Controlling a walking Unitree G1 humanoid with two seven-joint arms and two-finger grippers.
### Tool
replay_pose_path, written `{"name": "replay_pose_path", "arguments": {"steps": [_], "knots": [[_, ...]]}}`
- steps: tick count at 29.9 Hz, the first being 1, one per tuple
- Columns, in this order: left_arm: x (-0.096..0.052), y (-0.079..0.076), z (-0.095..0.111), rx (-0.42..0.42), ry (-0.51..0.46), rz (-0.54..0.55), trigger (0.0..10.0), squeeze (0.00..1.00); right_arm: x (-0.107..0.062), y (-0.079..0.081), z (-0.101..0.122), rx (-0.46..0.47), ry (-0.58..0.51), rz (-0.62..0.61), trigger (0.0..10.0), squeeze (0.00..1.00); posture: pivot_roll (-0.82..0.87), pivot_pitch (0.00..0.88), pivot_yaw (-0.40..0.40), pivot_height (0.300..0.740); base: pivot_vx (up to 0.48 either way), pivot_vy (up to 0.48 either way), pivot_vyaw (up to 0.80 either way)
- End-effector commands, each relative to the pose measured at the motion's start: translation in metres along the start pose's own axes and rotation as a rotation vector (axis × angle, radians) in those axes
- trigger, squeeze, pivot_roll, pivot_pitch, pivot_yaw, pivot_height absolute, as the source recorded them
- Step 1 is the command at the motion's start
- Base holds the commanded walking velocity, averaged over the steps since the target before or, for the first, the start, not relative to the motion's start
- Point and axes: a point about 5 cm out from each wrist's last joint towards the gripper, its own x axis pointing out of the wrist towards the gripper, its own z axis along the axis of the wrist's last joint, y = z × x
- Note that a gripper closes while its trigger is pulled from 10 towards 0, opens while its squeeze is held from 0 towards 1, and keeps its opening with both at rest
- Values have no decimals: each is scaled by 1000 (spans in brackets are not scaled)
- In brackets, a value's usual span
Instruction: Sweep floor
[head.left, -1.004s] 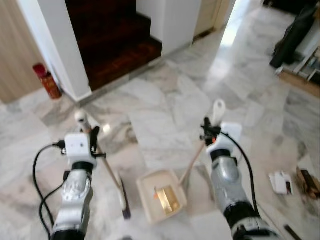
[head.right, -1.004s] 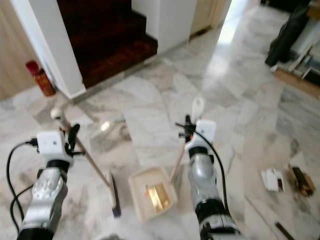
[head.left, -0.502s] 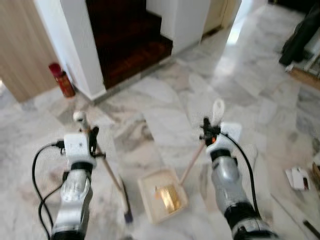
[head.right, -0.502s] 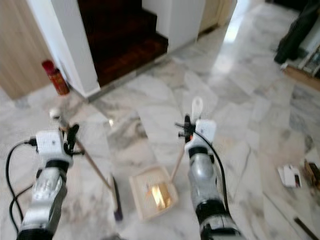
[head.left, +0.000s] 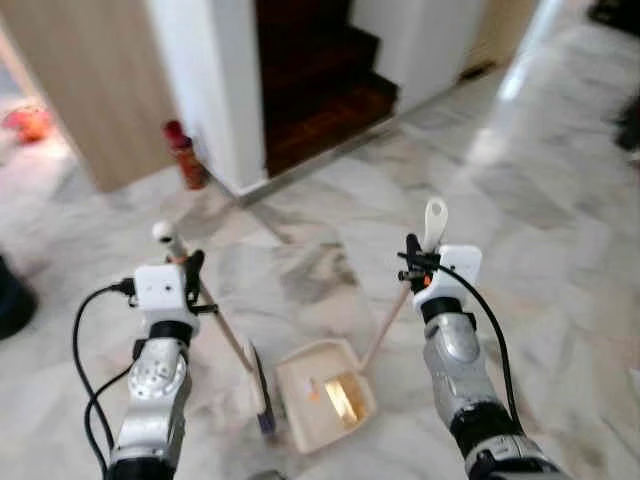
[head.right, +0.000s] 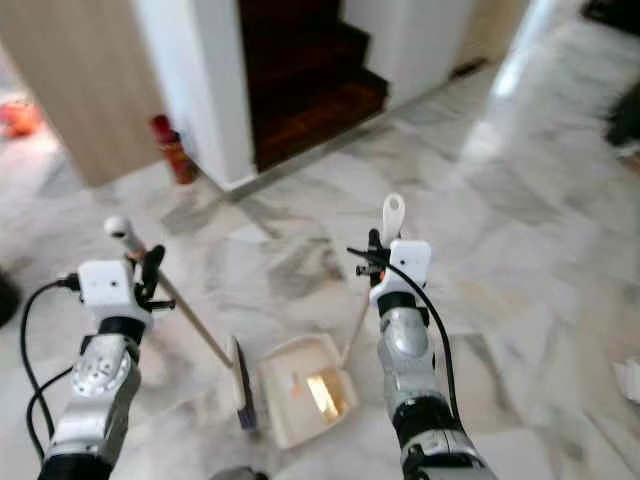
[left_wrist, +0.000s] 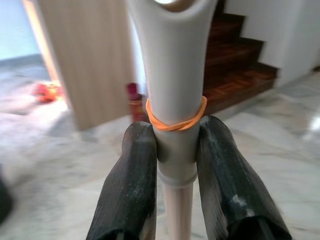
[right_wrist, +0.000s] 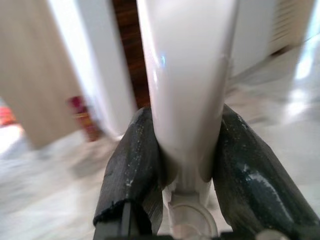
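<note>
so closest to the robot there's a cream dustpan (head.left: 325, 392) flat on the marble floor (head.left: 560, 250) between the two arms, with something yellowish sitting inside it, and its long handle (head.left: 405, 295) runs up and to the robot's right, tilted, ending in a white looped grip above the right tool (head.left: 412, 262), whose two black fingers (right_wrist: 134, 170) are clamped tight on either side of that grip. Just left of the pan is the broom (head.left: 222, 325): dark bristle head down on the floor right beside the pan's edge, pale stick slanting up and out to the robot's left, knob end at the top. The left tool (head.left: 190, 280) is pinched shut around the grey upper handle, fingers (left_wrist: 131, 185) just under an orange rubber band (left_wrist: 175, 119). Further out, a red canister (head.left: 184, 155) stands by a white wall corner, next to a wood panel, with dark wooden stairs (head.left: 320, 90) beyond
</note>
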Motion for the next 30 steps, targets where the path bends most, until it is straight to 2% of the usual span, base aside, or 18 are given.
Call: {"name": "replay_pose_path", "arguments": {"steps": [1,13,30], "knots": [[1,-1,7,16,-37,-2,10000,0,2,-4,7,14,-37,-9,10000,0,132,81,-25,740,0,356,556],[2,0,8,16,-41,-3,10000,0,2,-2,6,29,-30,-1,10000,0,137,78,-26,740,0,351,37],[2,1,10,23,-53,-3,10000,0,2,-1,5,33,-23,3,10000,0,140,87,-26,740,0,0,0]]}}
